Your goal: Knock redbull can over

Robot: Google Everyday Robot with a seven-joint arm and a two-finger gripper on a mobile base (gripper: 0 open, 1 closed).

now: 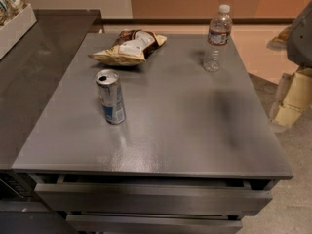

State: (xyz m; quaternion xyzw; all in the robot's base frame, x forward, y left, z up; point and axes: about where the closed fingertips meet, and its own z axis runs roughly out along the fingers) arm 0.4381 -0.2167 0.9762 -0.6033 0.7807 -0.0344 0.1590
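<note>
The can (110,97) is standing upright on the left part of the grey surface (185,130), near a chip bag (129,48) lying behind it. A water bottle (217,38) is standing far right. The pincer (294,97) is hanging beyond the surface's right edge, well apart from the can; it is released.

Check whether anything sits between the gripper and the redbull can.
Nothing visible does. The gripper hangs off the right edge of the tabletop, and bare surface runs from there to the redbull can. The water bottle and chip bag sit farther back.
</note>
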